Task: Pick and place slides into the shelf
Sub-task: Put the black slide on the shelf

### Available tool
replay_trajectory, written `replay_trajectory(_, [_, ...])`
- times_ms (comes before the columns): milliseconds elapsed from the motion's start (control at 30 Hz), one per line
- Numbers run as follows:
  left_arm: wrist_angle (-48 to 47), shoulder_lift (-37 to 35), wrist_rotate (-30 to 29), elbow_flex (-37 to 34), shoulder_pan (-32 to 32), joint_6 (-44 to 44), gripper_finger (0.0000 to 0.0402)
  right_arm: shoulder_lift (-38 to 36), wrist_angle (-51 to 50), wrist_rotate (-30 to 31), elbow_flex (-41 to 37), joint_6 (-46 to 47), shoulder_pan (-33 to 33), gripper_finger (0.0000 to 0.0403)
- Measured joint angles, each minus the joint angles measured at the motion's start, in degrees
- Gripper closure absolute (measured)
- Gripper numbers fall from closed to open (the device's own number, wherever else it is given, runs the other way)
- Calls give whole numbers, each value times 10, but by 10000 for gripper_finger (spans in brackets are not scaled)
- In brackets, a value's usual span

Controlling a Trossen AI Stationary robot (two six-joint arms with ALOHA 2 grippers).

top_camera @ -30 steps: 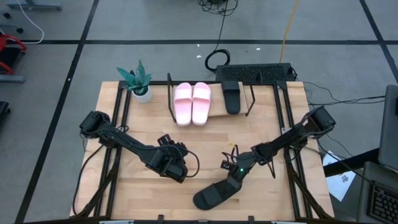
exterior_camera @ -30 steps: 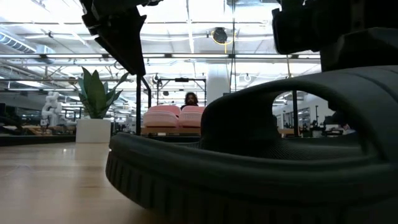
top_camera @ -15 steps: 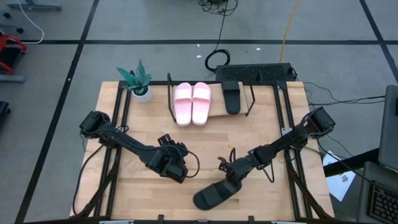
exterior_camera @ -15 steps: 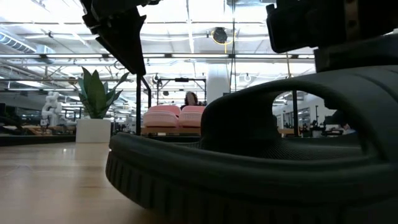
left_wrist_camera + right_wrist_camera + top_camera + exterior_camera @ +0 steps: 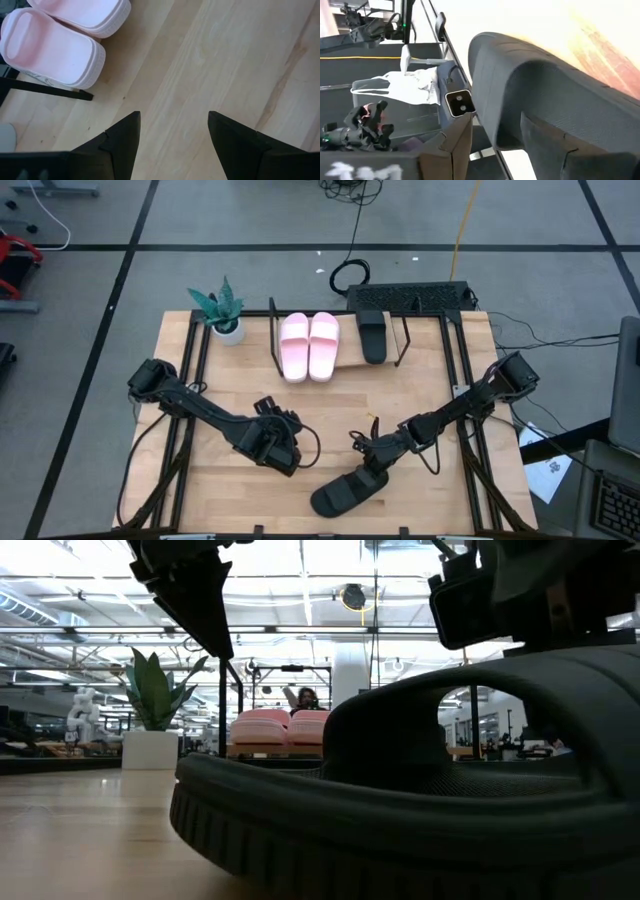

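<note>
One black slide [image 5: 345,490] lies sole-down near the table's near edge and fills the low view [image 5: 400,790]. My right gripper [image 5: 368,454] is open and hangs just above its strap [image 5: 520,70]. One finger [image 5: 454,150] stands beside the strap's side, and the other finger is hard to tell from the dark slide. The pink pair [image 5: 309,345] and the second black slide [image 5: 372,336] rest on the shelf [image 5: 345,365] at the far edge. My left gripper [image 5: 275,442] is open over bare wood [image 5: 172,131]. My right gripper comes at the black slide's strap [image 5: 485,100] slanting down from the table's right. I cannot tell whether a finger touches it. The slide lies flat on the table.
A potted plant [image 5: 222,312] stands at the far left corner, left of the shelf. Black rails [image 5: 468,420] run along the table's left and right sides. A keyboard [image 5: 410,296] sits behind the shelf. Bare wood lies between the shelf and the arms.
My right gripper has moved a little toward the table's left and closer to the black slide's strap, tipping slightly as it went. The slide has stayed where it was.
</note>
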Motion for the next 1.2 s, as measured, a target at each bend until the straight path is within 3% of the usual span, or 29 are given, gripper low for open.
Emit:
replay_trajectory(367, [-1, 0, -1, 0, 0, 8, 165, 34, 15, 0, 1, 16, 0, 244])
replay_trajectory(667, [-1, 0, -1, 0, 0, 9, 165, 109, 40, -34, 66, 7, 0, 244])
replay_trajectory(1200, [0, 0, -1, 0, 0, 8, 165, 113, 45, -30, 91, 4, -1, 244])
